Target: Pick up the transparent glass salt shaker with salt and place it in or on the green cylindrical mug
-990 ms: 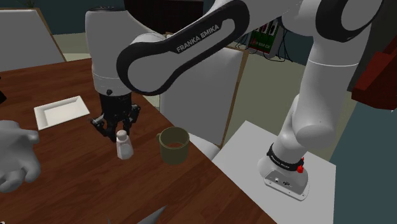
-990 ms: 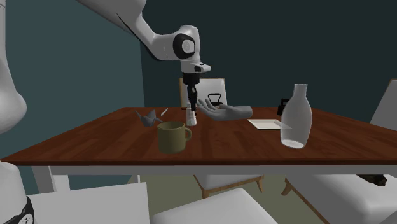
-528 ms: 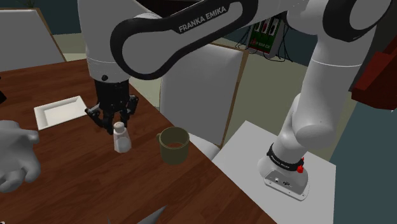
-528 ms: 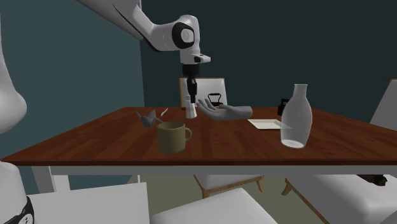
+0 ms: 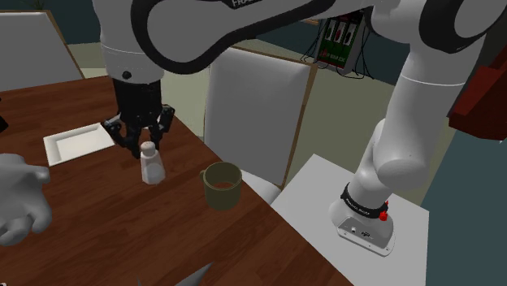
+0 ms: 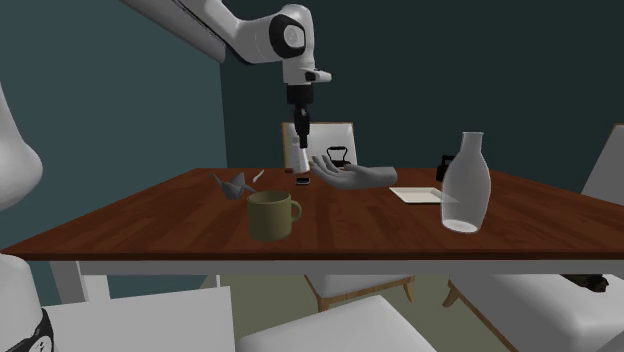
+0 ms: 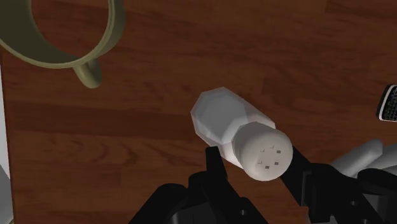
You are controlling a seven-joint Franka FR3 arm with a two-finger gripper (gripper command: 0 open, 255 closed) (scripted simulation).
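Clamping the salt shaker (image 7: 219,118) by its cap, the tool (image 7: 256,170) was narrow, with both black fingers (image 7: 213,167) pressed on the cap's sides and holding it. Shaker was rendered plain white-grey, holed cap toward the wrist camera, body leaning away from the fingers. In the shoulder view the shaker (image 5: 149,166) was centre-left of frame, directly under the tool (image 5: 147,149). Its base was clear of the bench (image 5: 122,236). In the second exterior view the shaker (image 6: 300,166) was upper centre, under the tool (image 6: 301,148).

Olive-green mug (image 5: 222,185) stood upright on the bench, near the shaker on its right in the shoulder view, not touching. In the second exterior view the mug (image 6: 272,215) was lower in frame than the shaker. In the wrist view the mug (image 7: 88,71) was apart from the shaker, with its handle toward it.

White square plate (image 5: 77,142) lay upper left of the shaker. Grey hand model (image 5: 16,199) was at the left edge. Pale carafe (image 6: 464,185) stood right of centre.
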